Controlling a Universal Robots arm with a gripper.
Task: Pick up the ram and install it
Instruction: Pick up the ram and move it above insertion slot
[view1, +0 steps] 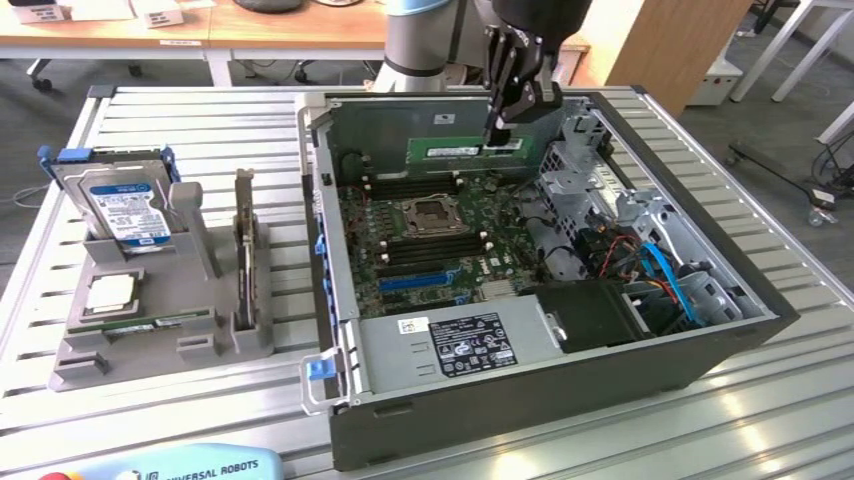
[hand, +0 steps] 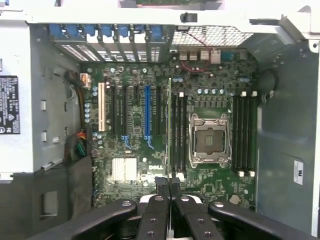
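Okay, from the exterior view's left: one gray rack (view1: 80, 365) on the slatted table (view1: 200, 430). It holds one hard drive (view1: 127, 210), one square silver chip (view1: 114, 290) and one dark card (view1: 244, 250) standing on edge. A thin green strip lies in the rack's front slot (maybe a second stick, can't tell). Next comes one open computer case (view1: 534, 400), with one empty processor socket (view1: 430, 215) and black slots on either side of it, number unclear. One ram (view1: 454, 150) hangs above the board near the case's back wall. The gripper (view1: 501, 128) is pinched narrow on the ram's top edge, toward the exterior view's right end. My read on handling: the ram is light, thin, stiff and brittle, and won't take bending. It is best held by its bare upper edge, off the chips and the contact edge.
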